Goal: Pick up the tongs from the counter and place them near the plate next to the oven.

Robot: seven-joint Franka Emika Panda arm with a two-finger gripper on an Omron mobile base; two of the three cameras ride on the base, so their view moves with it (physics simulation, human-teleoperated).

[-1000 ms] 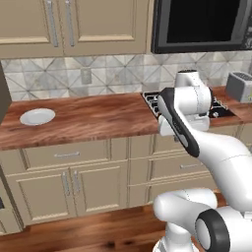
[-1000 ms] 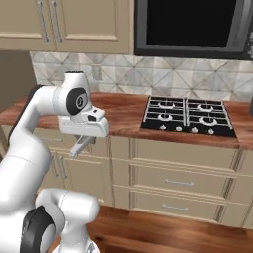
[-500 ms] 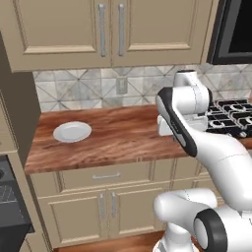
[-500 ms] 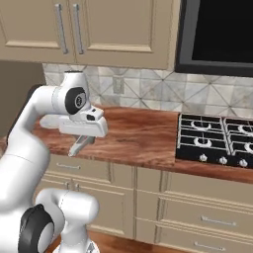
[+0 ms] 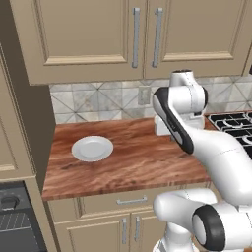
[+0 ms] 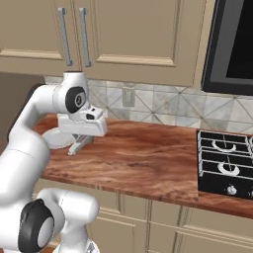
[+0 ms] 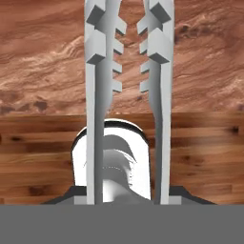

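Observation:
Silver-grey tongs (image 7: 97, 95) run up the hand view from my gripper (image 7: 125, 198), which is shut on them; their toothed ends point away over the wood counter (image 7: 43, 71). In the right base view the gripper (image 6: 81, 138) hangs just above the counter (image 6: 138, 158) with the tongs (image 6: 75, 147) slanting down from it, to the right of the white plate (image 6: 53, 140). The left base view shows the plate (image 5: 92, 148) on the counter's left part (image 5: 133, 167), with the oven (image 5: 12, 224) dark at the lower left.
A black stovetop (image 6: 225, 165) sits at the counter's right end, also seen in the left base view as the stovetop (image 5: 234, 123). A dark appliance (image 6: 232, 44) hangs above it. Beige wall cabinets (image 5: 98, 34) are overhead; a tall cabinet (image 5: 19, 98) borders the counter's left edge.
The base has driven left, so both base views slid: the stovetop went toward the right edge, the plate and oven came closer. The gripper keeps hold of the tongs.

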